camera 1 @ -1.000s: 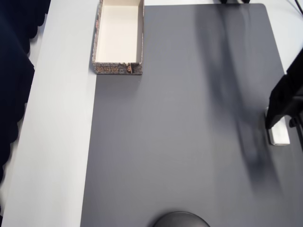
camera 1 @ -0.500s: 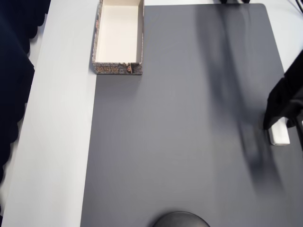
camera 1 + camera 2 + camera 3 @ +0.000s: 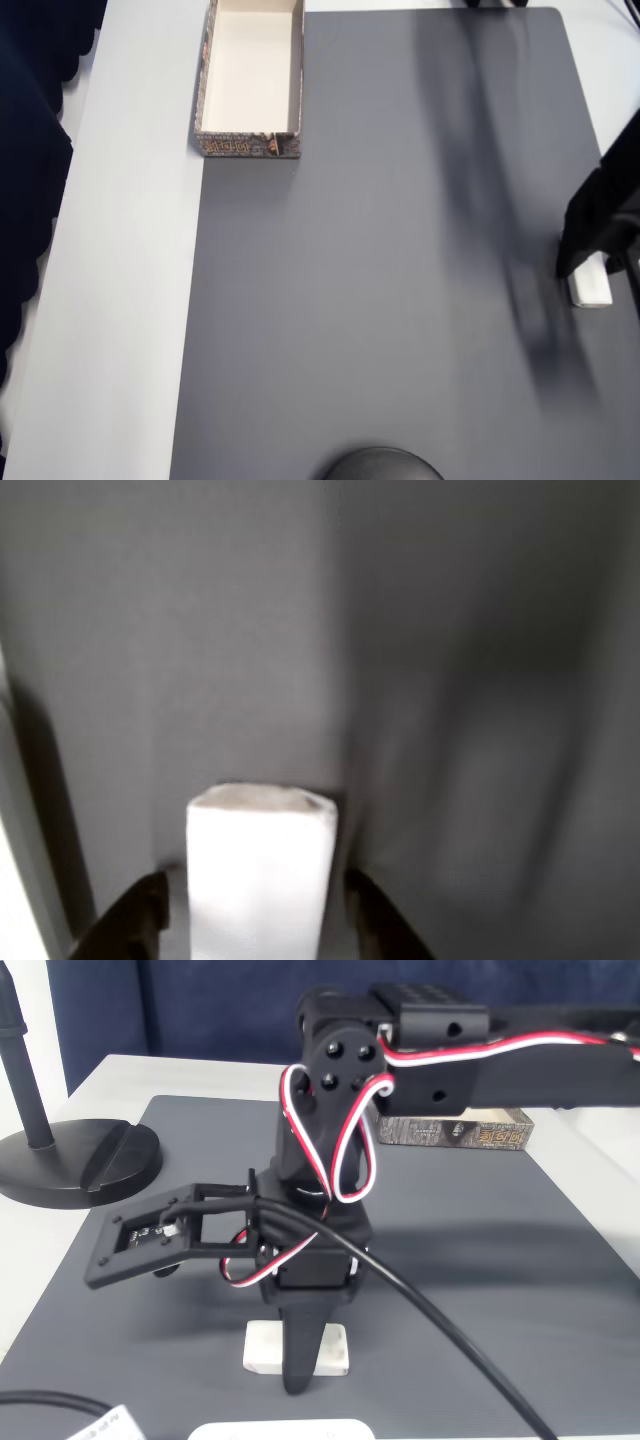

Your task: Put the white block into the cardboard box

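— Where is the white block (image 3: 591,284) right now?

— Flat on the grey mat (image 3: 380,280), hard against the right edge of the overhead view, well apart from the cardboard box (image 3: 251,80), which sits at the top left with its cream floor bare. In the wrist view the block (image 3: 260,875) runs straight away from my camera, long axis up the picture.

— And where does it lie from your gripper?

— Directly under it. My gripper (image 3: 255,915) straddles the block: one dark fingertip (image 3: 135,920) stands to its left, the other to its right, so I'm crossing the short width, which is the way I'd want to grip it. In the fixed view one finger (image 3: 300,1345) comes down in front of the block (image 3: 296,1348) to the mat.

— Are you squeezing it?

— I don't think so yet. The fingers stand apart, with a sliver of mat showing on either side of the block. My judgement is that the next thing needed is simply to close.

— Anything different from a second ago?

— A little. In the overhead view my arm has dropped and covers more of the block's upper end than it did a second back. Over the last half second almost nothing has shifted, and the block itself has stayed put.
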Controlling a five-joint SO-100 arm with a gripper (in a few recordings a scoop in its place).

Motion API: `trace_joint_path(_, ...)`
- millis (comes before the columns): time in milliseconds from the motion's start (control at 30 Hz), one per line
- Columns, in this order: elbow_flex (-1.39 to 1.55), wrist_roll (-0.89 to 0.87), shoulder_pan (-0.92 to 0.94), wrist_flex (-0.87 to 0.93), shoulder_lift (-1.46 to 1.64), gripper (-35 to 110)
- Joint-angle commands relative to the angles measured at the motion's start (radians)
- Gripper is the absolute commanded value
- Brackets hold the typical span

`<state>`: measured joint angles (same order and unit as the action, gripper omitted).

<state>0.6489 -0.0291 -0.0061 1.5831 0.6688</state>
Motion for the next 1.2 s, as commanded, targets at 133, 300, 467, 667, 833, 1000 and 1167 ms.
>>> trace_joint_path(133, -0.072, -0.014, -0.014, 0.031, 0.011, 21)
trace_joint_path(300, -0.072, -0.017, -0.014, 0.041, 0.009, 19)
trace_joint_path(467, -0.078, -0.018, -0.017, 0.044, 0.002, 19)
trace_joint_path(667, -0.081, -0.018, -0.02, 0.046, -0.006, 18)
trace_joint_path(833, -0.087, -0.018, -0.021, 0.052, -0.012, 16)
trace_joint_path(1000, -0.097, -0.018, -0.023, 0.086, -0.009, 9)
trace_joint_path(1167, -0.1, -0.021, -0.026, 0.091, -0.009, 6)
